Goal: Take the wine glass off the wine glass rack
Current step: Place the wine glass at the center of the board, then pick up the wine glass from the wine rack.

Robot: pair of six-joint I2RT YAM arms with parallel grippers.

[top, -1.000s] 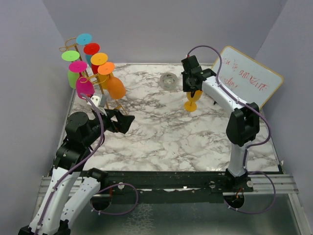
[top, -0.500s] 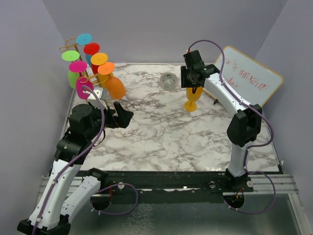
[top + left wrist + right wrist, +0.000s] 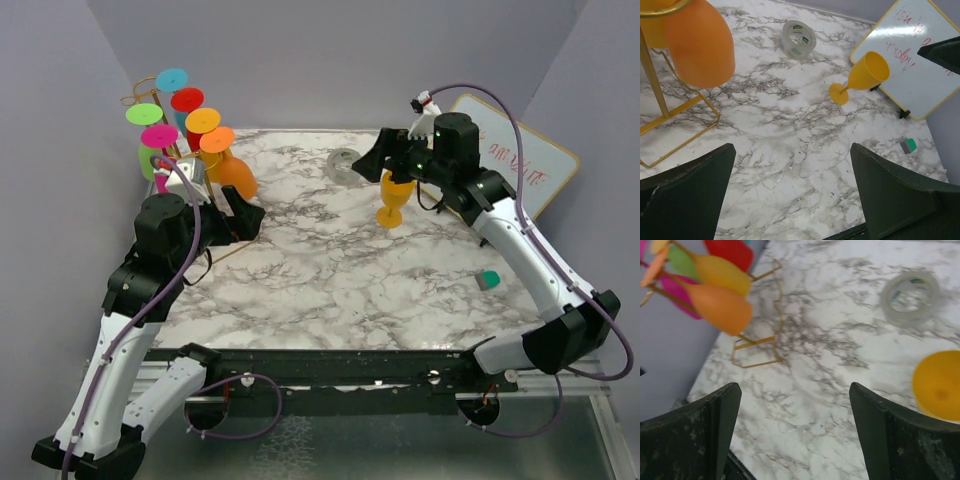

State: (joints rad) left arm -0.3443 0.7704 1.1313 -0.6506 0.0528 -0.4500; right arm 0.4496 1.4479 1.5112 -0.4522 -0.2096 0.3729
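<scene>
The gold wine glass rack (image 3: 652,80) stands at the back left with several coloured glasses hanging upside down on it, an orange glass (image 3: 237,176) nearest the front. A yellow wine glass (image 3: 392,198) stands upright on the marble table by itself. My right gripper (image 3: 378,162) hovers just behind and above it, open and empty; in the right wrist view only the glass's rim (image 3: 940,385) shows, to the right of the gripper (image 3: 795,387). Open and holding nothing, my left gripper (image 3: 240,218) is beside the rack's wire base (image 3: 687,132), below the orange glass (image 3: 700,45).
A roll of clear tape (image 3: 345,160) lies at the back middle. A whiteboard (image 3: 520,165) leans at the back right. A small green eraser (image 3: 488,279) lies on the right side of the table. Grey walls close in left, right and behind.
My right gripper has opened, let go of the yellow glass's rim and drawn back as its arm swung out to the right. My left arm has moved closer to the rack.
</scene>
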